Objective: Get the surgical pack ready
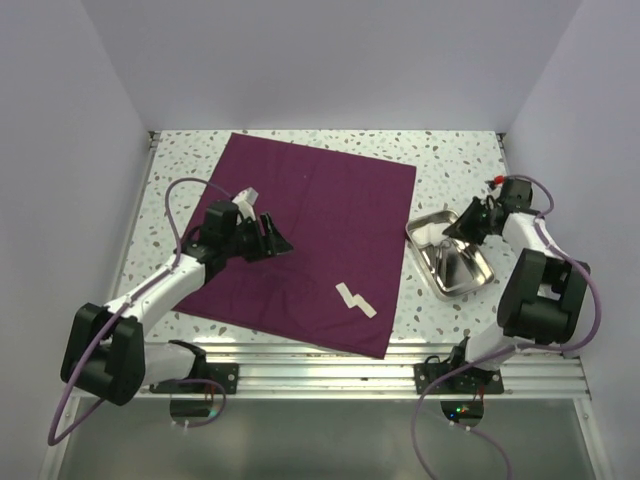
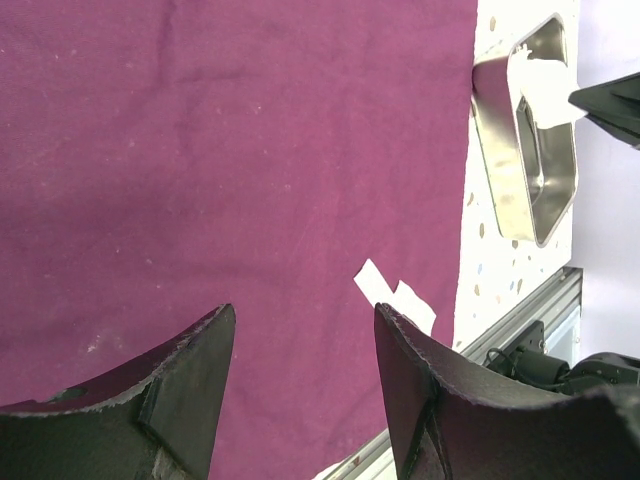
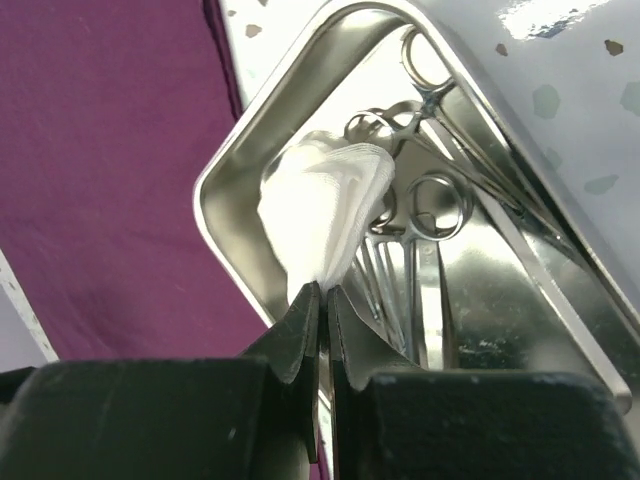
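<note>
Purple cloth point(image 1: 310, 240) lies flat, centre-left on the speckled surface point(image 1: 450, 160), with white gauze pieces point(image 1: 353, 298) at its lower right. Left fingers point(image 2: 190, 390) spread, empty, over the cloth. Right fingers point(image 3: 310, 320) pressed together, pinching a gauze wad point(image 3: 325, 200) over the steel tray point(image 3: 215, 190) at right. Clamps point(image 3: 425, 200) lie in the tray underneath.

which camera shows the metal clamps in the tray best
The right wrist view: the clamps show ring handles and shafts clearly in the tray, partly behind the gauze pinched in the right hand. The top view shows only thin glints there; the left wrist view sees the tray obliquely, no clamps discernible.
</note>
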